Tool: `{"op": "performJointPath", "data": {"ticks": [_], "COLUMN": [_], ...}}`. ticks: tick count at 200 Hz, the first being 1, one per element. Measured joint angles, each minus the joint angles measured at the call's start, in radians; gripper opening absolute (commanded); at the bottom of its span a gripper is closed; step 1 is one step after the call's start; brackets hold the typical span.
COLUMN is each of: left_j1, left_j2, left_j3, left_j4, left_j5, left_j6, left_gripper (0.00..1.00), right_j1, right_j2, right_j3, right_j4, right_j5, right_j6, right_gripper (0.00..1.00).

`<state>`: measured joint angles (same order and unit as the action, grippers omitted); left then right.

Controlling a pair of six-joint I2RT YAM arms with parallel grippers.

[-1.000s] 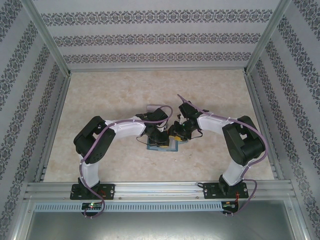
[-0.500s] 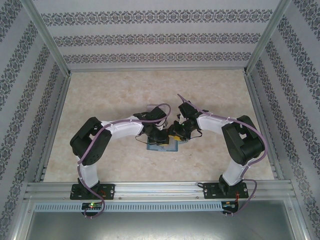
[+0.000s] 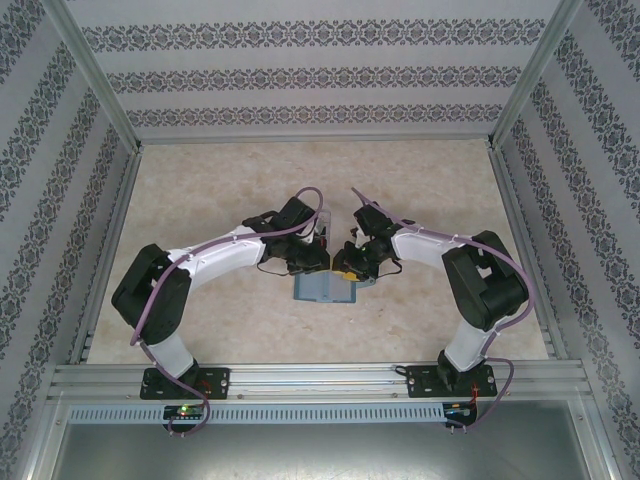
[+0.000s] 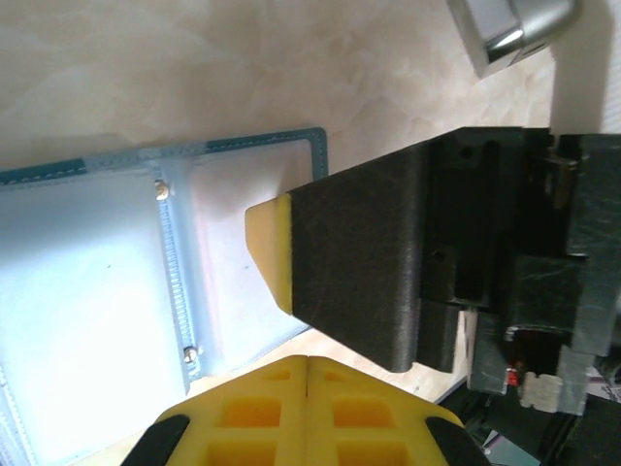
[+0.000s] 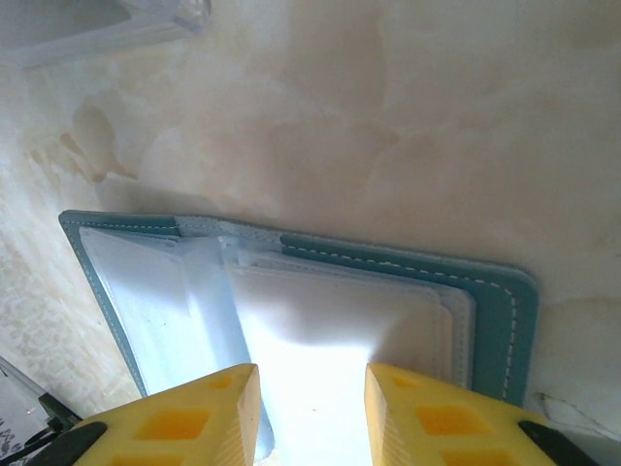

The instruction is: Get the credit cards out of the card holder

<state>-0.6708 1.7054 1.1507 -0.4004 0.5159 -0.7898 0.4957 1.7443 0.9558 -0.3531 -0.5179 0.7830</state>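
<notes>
- Card holder [image 3: 322, 289] lies opened like a book, flat on the bench [image 3: 200, 180] between the two arms. Its teal cover faces down and its pale inner sleeves face up, which puts the pockets where they can be reached.
- Left tool [image 4: 307, 365] has its yellow tips pressed together with nothing between them. It is raised above the bench, off to the side of the holder. It is not pinning the soft cover.
- Right tool [image 5: 310, 377] has its tips spread part-way, one on either side of a pale sleeve at the holder's middle. That looks like lining up to pinch a card by its edge. Whether the pads already touch the sleeve is unclear.
- Glare washes out the sleeves, so I cannot tell which of them has a credit card in it.
- A clear tray [image 5: 97, 24] stands just beyond the holder, probably as the place for the cards once they are drawn out.
- The task seems to be at an early stage, with one arm raised and empty and the other lining up on a sleeve.
</notes>
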Motion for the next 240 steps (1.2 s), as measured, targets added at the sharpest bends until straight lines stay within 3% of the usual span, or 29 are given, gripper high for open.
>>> {"op": "performJointPath", "data": {"ticks": [91,170,240], "left_j1": [-0.023,-0.061,-0.096], "left_j2": [0.019,0.148,0.275], "left_j3": [-0.047,-0.036,0.080], "left_j4": [0.037,0.126,0.128], "left_j5": [0.027,0.057,0.059], "left_j6": [-0.029,-0.087,-0.090], "left_gripper": [0.01,0.04,0.09], "right_j1": [0.027,-0.119,-0.158], "right_j2": [0.011,-0.220,-0.252], "right_j3": [0.016,-0.050,-0.103], "right_j4": [0.006,-0.004,-0.027], "right_j5": [0.004,0.035,0.041], "right_j6": [0.007,0.019,0.019], "right_gripper": [0.35,0.35,0.35]}}
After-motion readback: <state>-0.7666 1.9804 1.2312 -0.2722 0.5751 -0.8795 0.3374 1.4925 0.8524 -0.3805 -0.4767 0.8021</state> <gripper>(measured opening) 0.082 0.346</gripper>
